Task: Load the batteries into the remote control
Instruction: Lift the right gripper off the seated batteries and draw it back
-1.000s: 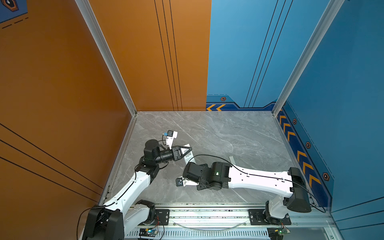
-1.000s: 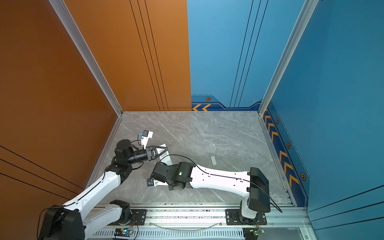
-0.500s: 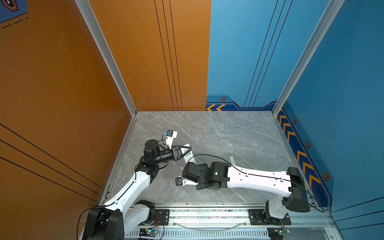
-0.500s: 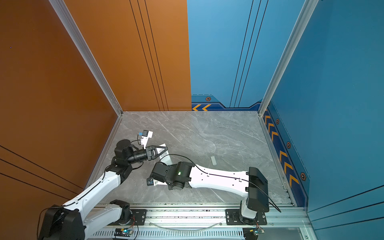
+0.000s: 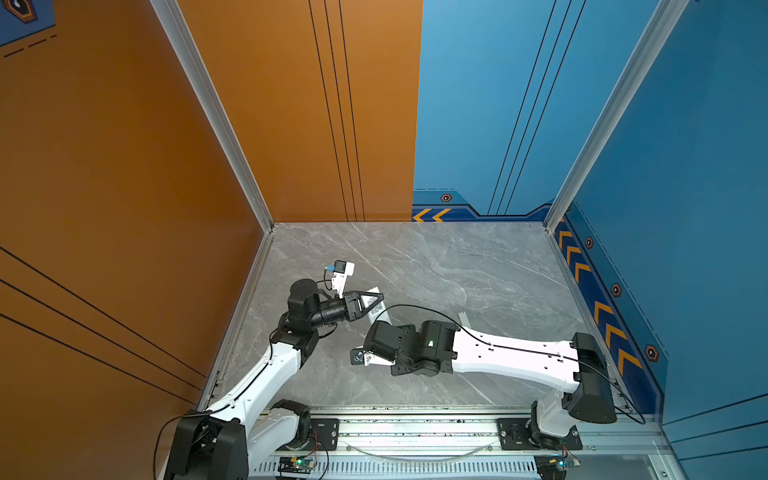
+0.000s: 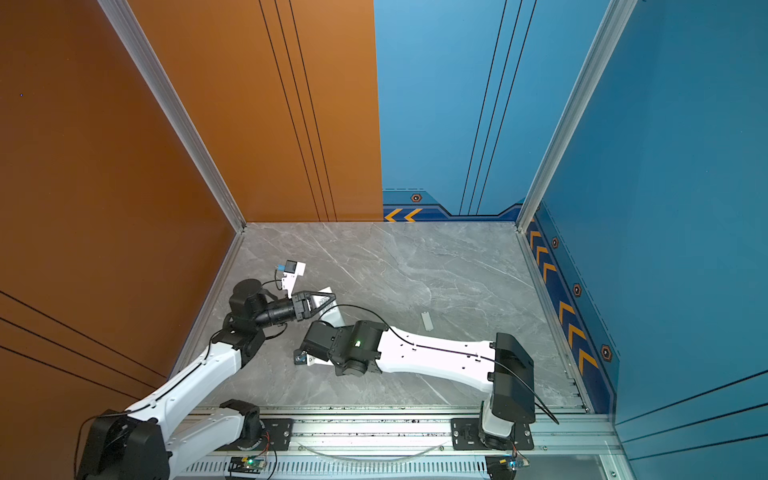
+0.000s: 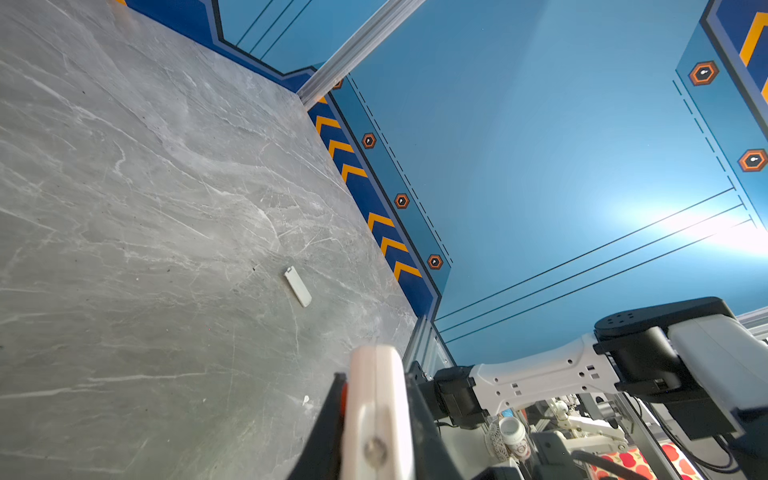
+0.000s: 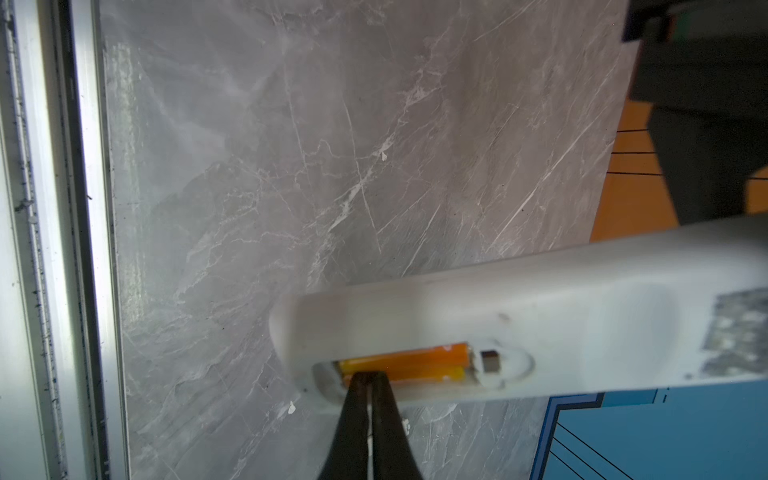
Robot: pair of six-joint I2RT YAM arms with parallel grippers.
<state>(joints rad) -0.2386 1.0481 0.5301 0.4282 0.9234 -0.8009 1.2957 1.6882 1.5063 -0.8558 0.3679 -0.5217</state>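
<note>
The white remote control [image 8: 540, 299] hangs off the table, back side showing, its compartment uncovered. Two orange batteries [image 8: 407, 361] lie side by side inside it. My right gripper [image 8: 368, 376] is shut, with nothing between its fingers, and its tips touch the nearer battery at the end away from the metal contact. My left gripper [image 7: 374, 386] is shut on the remote control [image 7: 376, 395], one black finger [image 7: 328, 419] on each flat face. In both top views the left gripper [image 5: 370, 303] [image 6: 322, 301] holds the remote [image 5: 384, 320] [image 6: 336, 318] left of centre; the right wrist [image 5: 390, 340] hides its own fingers.
A small flat grey-white cover plate [image 5: 464, 320] [image 6: 427, 321] [image 7: 298, 286] lies on the marble table to the right, behind the right forearm [image 5: 511, 357]. An aluminium rail [image 8: 62, 249] borders the table's front edge. Orange wall on the left, blue walls behind and right.
</note>
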